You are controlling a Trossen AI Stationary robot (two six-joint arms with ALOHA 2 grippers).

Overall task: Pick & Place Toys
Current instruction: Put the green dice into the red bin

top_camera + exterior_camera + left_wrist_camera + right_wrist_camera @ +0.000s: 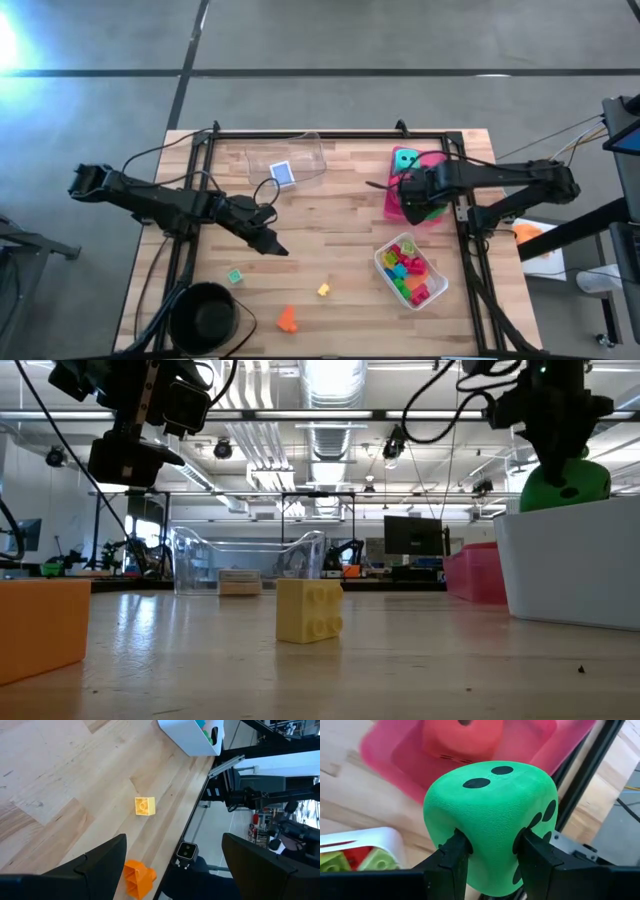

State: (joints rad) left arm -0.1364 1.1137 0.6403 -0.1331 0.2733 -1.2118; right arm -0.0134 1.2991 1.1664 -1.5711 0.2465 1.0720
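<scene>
A green foam die with black dots hangs over the pink tray at the table's far right, with my right gripper shut on it. In that tray lie a red die and a teal die. My left gripper stands open above the table's left middle, holding nothing. A small green brick, a yellow brick and an orange brick rest on the wood near the front. A blue box lies in the clear tray. My right gripper pinches the green die between its two fingers on two opposite faces; the foam is dented in at both. The fingers come from above, pointing steeply down. The die hangs below them, lifted clear of the pink tray.
A white tray with several coloured bricks stands at the near right, just in front of the pink tray. A black bowl sits at the near left corner. Bare wood lies in the table's middle.
</scene>
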